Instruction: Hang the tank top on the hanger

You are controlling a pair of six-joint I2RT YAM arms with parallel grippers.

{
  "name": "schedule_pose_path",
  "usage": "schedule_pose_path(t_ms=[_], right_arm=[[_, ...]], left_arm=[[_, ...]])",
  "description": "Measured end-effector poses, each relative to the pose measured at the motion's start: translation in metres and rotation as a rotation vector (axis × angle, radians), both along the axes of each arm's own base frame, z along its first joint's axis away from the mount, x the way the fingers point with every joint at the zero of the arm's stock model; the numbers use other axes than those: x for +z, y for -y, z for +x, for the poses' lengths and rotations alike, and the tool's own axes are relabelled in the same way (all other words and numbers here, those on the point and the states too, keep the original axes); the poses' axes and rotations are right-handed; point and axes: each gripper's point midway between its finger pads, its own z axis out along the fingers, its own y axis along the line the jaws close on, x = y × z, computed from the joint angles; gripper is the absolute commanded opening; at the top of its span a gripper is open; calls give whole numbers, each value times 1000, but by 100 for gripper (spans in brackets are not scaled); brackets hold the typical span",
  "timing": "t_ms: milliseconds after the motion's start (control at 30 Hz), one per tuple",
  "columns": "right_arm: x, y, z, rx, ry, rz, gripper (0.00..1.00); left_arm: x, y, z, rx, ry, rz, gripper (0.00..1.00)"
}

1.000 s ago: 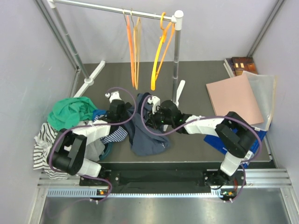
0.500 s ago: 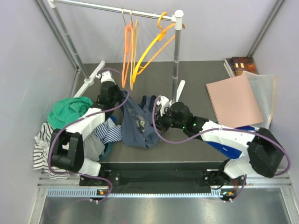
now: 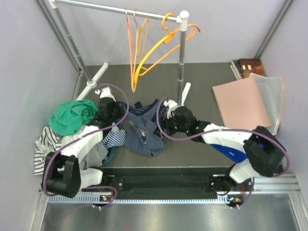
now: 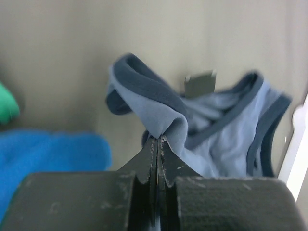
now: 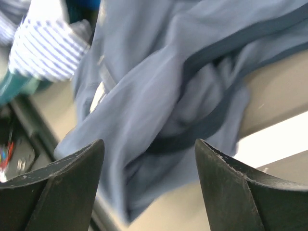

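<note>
Navy tank top [image 3: 147, 137] edge pinched in left claw [image 4: 157, 140]; right claw [image 5: 148, 147] gapes over it.

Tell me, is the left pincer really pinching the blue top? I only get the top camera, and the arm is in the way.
Observer: Yes. The left wrist view shows the left pincer shut on a fold of the tank top, right beside its dark trim.
Operator: What about the other pincer?
Observer: In the right wrist view the right pincer stands wide open. The cloth lies beyond it and nothing is pinched.
Operator: Anything else I can't see?
Observer: A small grey label shows inside the neckline in the left wrist view.
</note>
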Motion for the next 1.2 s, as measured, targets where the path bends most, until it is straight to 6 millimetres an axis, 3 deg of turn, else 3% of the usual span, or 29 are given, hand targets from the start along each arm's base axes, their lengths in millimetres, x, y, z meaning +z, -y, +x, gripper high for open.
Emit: schedule_pose_path(t_ms=[167, 333, 467, 733, 1033, 1200], right_arm=[[6, -20, 54, -100, 0, 76, 77], [3, -40, 104, -192, 21, 102, 77], [-8, -45, 134, -287, 40, 67, 77], [-28, -30, 163, -448, 52, -32, 80], [-62, -18, 181, -511, 19, -112, 79], [-65, -11, 194, -535, 10, -105, 77]], left_arm=[[-17, 0, -32, -16, -64, -27, 0], [-14, 0, -42, -25, -66, -38, 0], [-15, -1, -46, -25, -76, -37, 0], [-15, -1, -51, -32, -81, -40, 0], [-18, 1, -53, -39, -94, -43, 0], [-18, 0, -53, -39, -95, -42, 0]])
